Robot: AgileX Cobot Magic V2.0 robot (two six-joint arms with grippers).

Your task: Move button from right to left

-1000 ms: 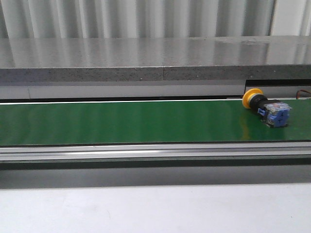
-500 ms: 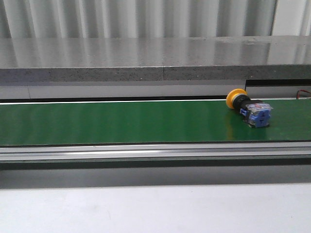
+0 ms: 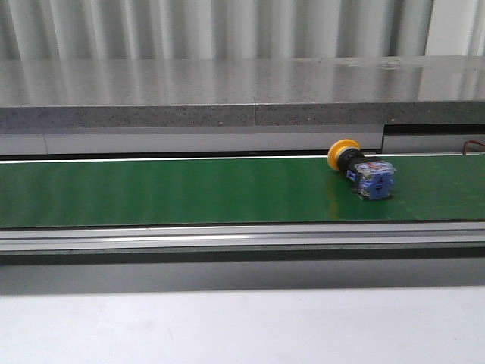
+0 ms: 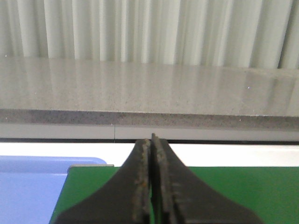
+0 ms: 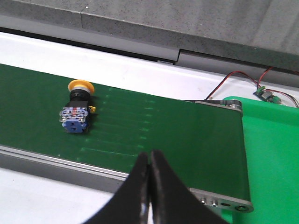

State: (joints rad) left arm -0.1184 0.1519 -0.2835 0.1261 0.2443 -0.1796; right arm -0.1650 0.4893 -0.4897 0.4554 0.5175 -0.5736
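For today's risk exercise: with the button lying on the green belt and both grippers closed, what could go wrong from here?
1. The button lies on its side on the green belt, so a grasp on its round cap might slip.
2. The right gripper and left gripper are both shut and apart from it; either must open first or it may knock it.

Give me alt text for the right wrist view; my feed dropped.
The button lies on its side on the green belt, yellow cap pointing away from the camera, untouched. The right pincer is shut and empty, hanging over the belt's near edge, apart from the button. A green tray sits past the belt's end.
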